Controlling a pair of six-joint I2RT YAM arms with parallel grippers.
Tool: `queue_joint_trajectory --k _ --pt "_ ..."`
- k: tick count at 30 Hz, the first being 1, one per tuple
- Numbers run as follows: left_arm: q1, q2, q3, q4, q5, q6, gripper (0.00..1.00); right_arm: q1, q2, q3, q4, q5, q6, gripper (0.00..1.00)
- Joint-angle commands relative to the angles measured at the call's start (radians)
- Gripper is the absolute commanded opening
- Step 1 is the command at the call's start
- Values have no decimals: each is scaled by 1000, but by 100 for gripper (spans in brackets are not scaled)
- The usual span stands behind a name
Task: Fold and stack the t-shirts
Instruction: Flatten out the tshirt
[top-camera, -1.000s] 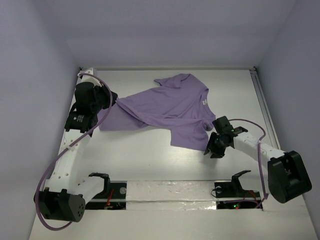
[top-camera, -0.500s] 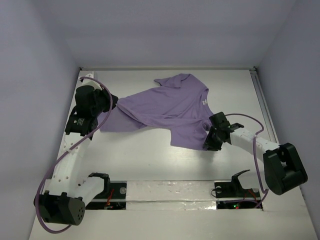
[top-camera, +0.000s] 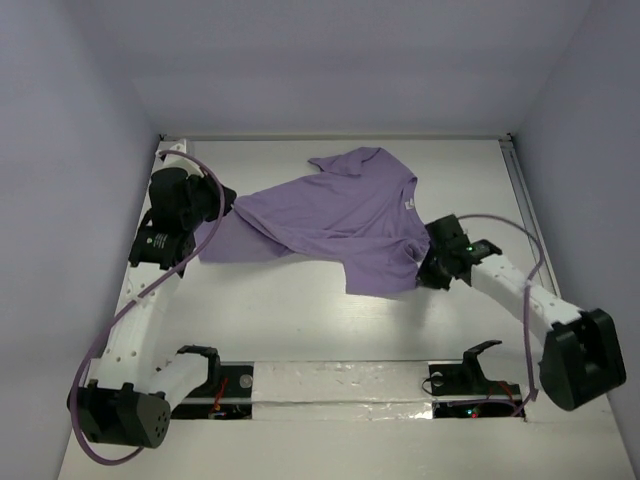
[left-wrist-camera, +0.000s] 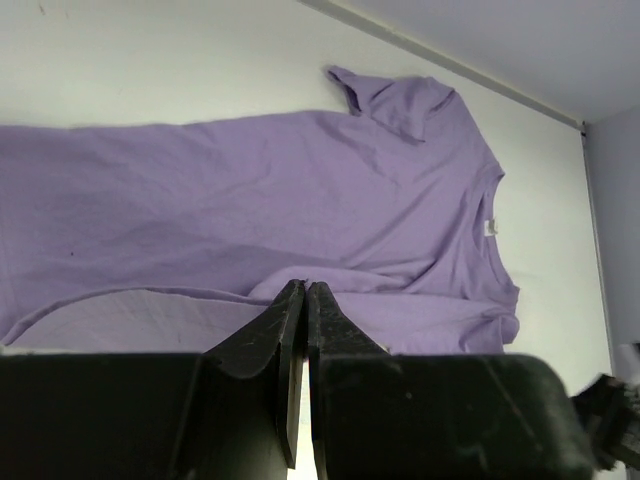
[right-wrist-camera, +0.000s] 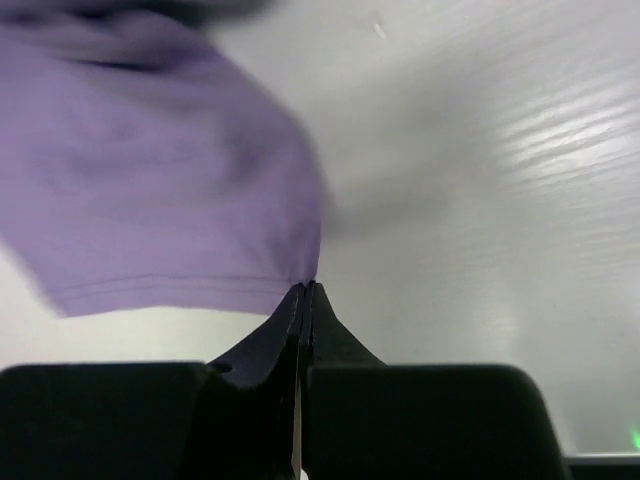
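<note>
Lavender t-shirt (top-camera: 335, 215) spread loosely over the far middle of a white table (top-camera: 300, 330), collar toward the right, one sleeve pointing at the far edge, cloth wrinkled and partly doubled over. Left gripper (top-camera: 222, 205) at the shirt's left edge, jaws pressed fully together, a raised fold of fabric running up to the tips and apparently pinched between them. Right gripper (top-camera: 420, 262) at the shirt's near right corner, jaws likewise closed tight, nipping the very corner of a hemmed edge. From that wrist, purple cloth spreading up and to the left of the tips, bare table to the right. A long diagonal crease across the shirt from one grip toward the other, the rest of the fabric resting flat on the table. Both arms reaching in from the near edge, purple cables (top-camera: 150, 290) looping alongside them.
</note>
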Motion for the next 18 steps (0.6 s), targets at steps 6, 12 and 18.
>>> queue_joint_trajectory --k 6,12,18 --pt "0 146 563 41 -22 -17 0 7 -214 902 -319 279 -246 0" --pt "0 214 1076 -49 -89 -43 0 7 -24 1723 -353 338 -436 0" --pt "0 188 1196 -74 -235 -25 0 7 -5 1875 -142 341 -519 0"
